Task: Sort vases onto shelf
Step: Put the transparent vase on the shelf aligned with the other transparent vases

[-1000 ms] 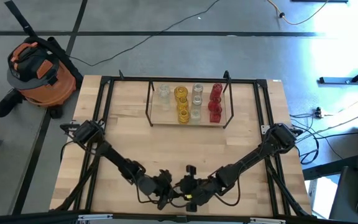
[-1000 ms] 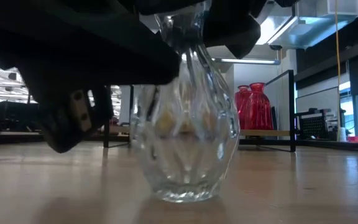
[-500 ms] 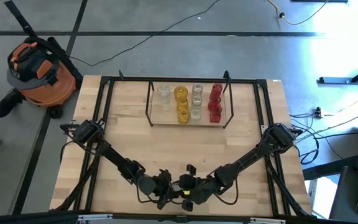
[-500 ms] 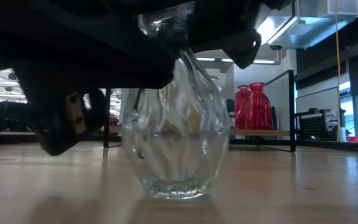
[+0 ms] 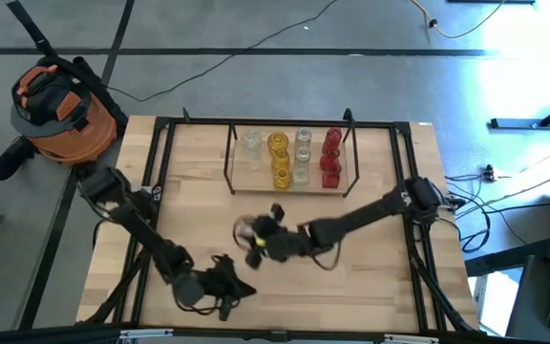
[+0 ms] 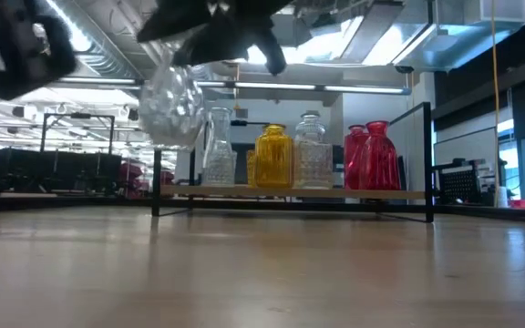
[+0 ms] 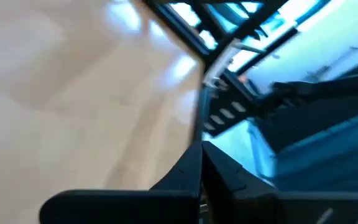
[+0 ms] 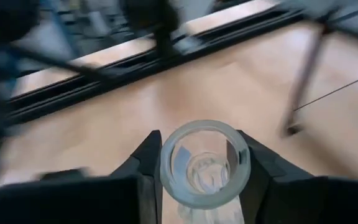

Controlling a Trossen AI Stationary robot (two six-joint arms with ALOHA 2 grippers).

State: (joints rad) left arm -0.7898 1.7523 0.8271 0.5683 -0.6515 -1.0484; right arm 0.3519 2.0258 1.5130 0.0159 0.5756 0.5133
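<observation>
Right gripper grips clear vase; no writing legible.

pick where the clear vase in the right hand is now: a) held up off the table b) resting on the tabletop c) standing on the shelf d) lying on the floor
a: the right hand grips the clear vase by its neck, and in the low view it hangs well above the tabletop, short of the shelf.

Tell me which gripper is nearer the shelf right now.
Right. The right gripper, shut on a clear vase, is over mid-table just in front of the shelf. The left gripper sits back near the table's front edge, much farther off.
</observation>
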